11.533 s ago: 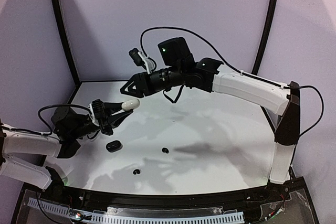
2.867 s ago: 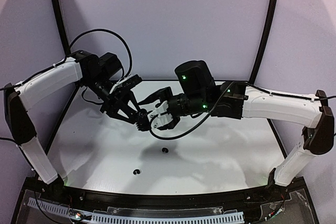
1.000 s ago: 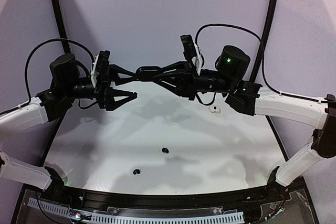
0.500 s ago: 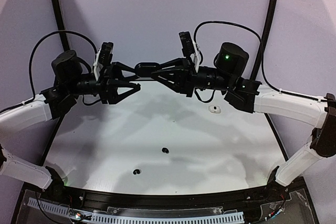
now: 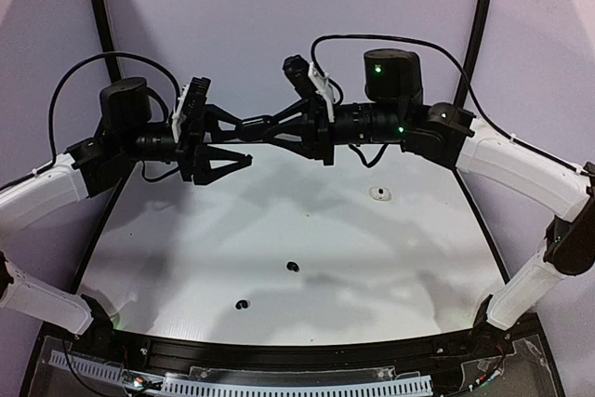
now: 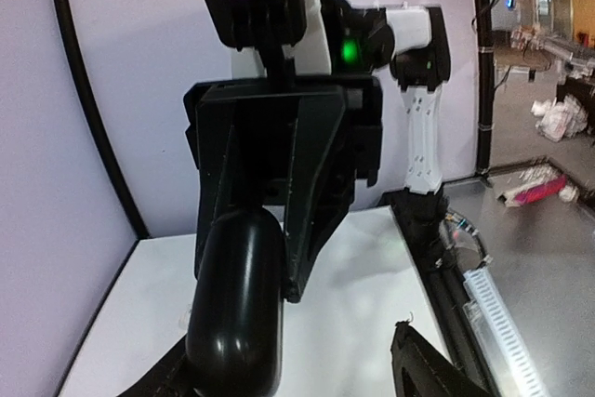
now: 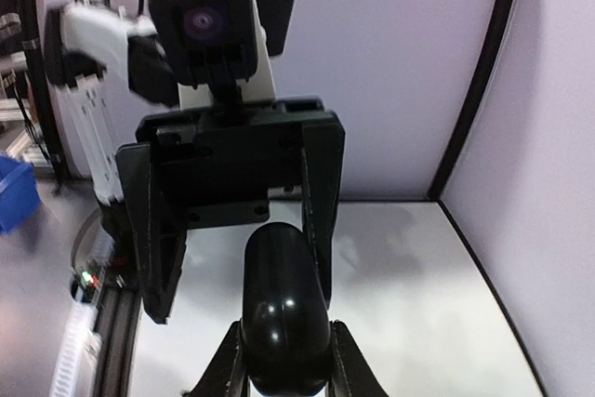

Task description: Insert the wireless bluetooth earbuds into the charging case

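A black charging case [image 5: 249, 125] hangs in the air above the far part of the table, with my right gripper [image 5: 257, 127] shut on its end. In the right wrist view the case [image 7: 284, 309] sits pinched between the fingers of the right gripper [image 7: 284, 374]. My left gripper [image 5: 244, 143] faces it from the left, open, its upper finger next to the case and its lower one well apart. The left wrist view has the case [image 6: 234, 304] beside one jaw of the left gripper [image 6: 297, 378]. Two black earbuds [image 5: 292, 267] [image 5: 243, 304] lie on the table.
A small white rounded thing [image 5: 377, 193] lies on the white table [image 5: 167, 258] at the back right. Black frame posts [image 5: 100, 25] stand at the back corners, against purple walls. A cable tray [image 5: 279, 383] runs along the near edge.
The right arm has carried the case a little to the left, toward the left gripper. The left gripper narrowed, then widened again, and rose slightly around the case's end.
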You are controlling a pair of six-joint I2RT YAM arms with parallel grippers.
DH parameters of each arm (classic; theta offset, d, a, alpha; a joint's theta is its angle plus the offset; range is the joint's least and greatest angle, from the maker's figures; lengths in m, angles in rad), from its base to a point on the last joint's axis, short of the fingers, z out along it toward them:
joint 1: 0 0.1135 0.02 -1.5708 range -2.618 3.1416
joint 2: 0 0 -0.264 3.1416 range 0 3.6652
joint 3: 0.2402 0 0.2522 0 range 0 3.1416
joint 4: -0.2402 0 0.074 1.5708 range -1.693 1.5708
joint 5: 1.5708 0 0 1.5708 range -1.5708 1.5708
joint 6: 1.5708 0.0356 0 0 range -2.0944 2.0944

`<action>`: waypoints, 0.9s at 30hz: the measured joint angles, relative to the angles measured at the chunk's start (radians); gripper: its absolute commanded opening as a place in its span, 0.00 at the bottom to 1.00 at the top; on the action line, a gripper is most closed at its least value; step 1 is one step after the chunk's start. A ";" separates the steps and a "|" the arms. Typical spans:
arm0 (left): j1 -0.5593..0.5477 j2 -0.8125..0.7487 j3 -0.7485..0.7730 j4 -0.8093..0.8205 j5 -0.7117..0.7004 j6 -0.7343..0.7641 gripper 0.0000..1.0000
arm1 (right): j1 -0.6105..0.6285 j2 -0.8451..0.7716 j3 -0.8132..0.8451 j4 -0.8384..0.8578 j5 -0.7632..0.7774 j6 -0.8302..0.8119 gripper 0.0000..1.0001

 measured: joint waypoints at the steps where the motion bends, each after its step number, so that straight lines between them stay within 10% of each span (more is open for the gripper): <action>1: 0.000 0.007 0.016 -0.039 -0.009 0.047 0.63 | 0.007 0.014 0.037 -0.051 0.021 -0.034 0.00; 27: -0.006 0.021 0.057 -0.251 -0.045 0.261 0.44 | 0.032 0.070 0.097 -0.294 0.087 -0.188 0.00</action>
